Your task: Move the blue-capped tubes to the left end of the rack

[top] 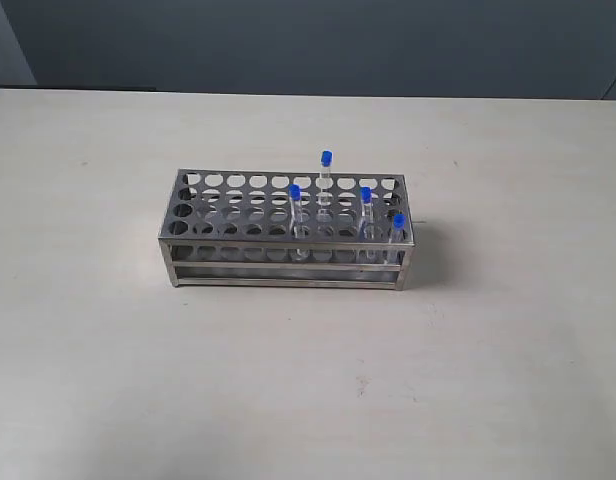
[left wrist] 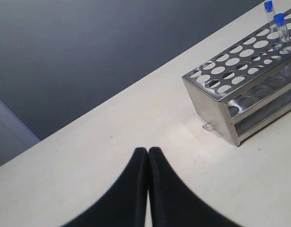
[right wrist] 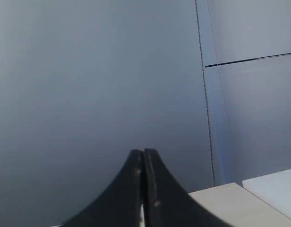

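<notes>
The steel rack point(top: 238, 205) stands mid-table in the exterior view. Several blue-capped tubes stand in its right half: one at the back point(top: 326, 160), one near the middle point(top: 295, 192), one further right point(top: 366, 194) and one at the front right corner point(top: 398, 222). The rack's left holes hold nothing. Neither gripper shows in the exterior view. In the left wrist view my left gripper point(left wrist: 147, 150) is shut and empty, over bare table, well away from the rack's end point(left wrist: 216, 111); two tubes point(left wrist: 279, 21) show at its far end. My right gripper point(right wrist: 143, 152) is shut and empty, facing a grey wall.
The pale table point(top: 108, 350) runs wide around the rack on every side. A dark grey wall point(top: 308, 40) stands behind the table's back edge. In the right wrist view a table corner point(right wrist: 230, 203) and a wall seam point(right wrist: 207, 94) appear.
</notes>
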Robot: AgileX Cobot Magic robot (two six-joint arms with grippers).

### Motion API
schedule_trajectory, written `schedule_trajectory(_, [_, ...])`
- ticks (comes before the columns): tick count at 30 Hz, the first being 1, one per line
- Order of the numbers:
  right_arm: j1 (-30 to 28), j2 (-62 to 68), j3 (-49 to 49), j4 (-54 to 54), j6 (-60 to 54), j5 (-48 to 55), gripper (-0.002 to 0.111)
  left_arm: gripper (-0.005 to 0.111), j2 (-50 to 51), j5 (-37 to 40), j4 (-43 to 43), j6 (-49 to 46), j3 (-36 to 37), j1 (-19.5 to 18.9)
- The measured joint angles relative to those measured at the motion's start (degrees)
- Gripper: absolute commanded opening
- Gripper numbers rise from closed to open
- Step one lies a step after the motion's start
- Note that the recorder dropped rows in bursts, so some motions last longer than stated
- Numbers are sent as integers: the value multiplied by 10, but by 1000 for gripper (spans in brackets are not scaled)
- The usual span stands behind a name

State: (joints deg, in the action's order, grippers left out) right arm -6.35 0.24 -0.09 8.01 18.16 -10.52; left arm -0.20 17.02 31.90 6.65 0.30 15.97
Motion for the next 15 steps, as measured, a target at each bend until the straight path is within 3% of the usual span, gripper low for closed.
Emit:
schedule_trajectory(7, [0,-1,0,-75,41,-130,-1,1,0,0,0,0,0,0])
schedule_trajectory(11, [0,-1,0,-139,232,-186,-1,1,0,0,0,0,0,0])
schedule_trajectory(15, [0,-1,0,-163,364,-149,-1,1,0,0,0,0,0,0])
